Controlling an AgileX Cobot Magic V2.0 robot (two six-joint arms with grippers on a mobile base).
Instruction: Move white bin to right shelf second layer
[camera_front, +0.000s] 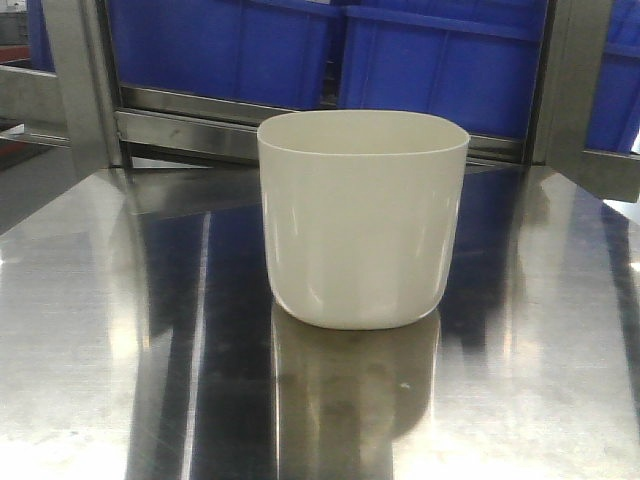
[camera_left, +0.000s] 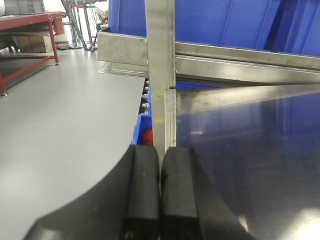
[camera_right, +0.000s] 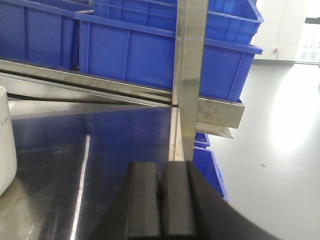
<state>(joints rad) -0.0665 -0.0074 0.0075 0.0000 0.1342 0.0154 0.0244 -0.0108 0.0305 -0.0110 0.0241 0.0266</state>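
Jaws of both arms closed at opposite tabletop (camera_front: 100, 330) edges; white bin (camera_front: 362, 220) stands centred.

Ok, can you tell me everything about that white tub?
The white tub is cream-coloured, shiny plastic, with a rounded-square rim and smooth sides narrowing to a rounded bottom. No handles. It stands upright and open-topped on the shiny steel table, mirrored in it. Only the table touches it. Blue crates sit behind.

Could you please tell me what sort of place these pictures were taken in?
Probably a warehouse or factory storage area: large blue plastic crates sit on a steel rack, with a stainless steel table in front and a bare grey floor around.
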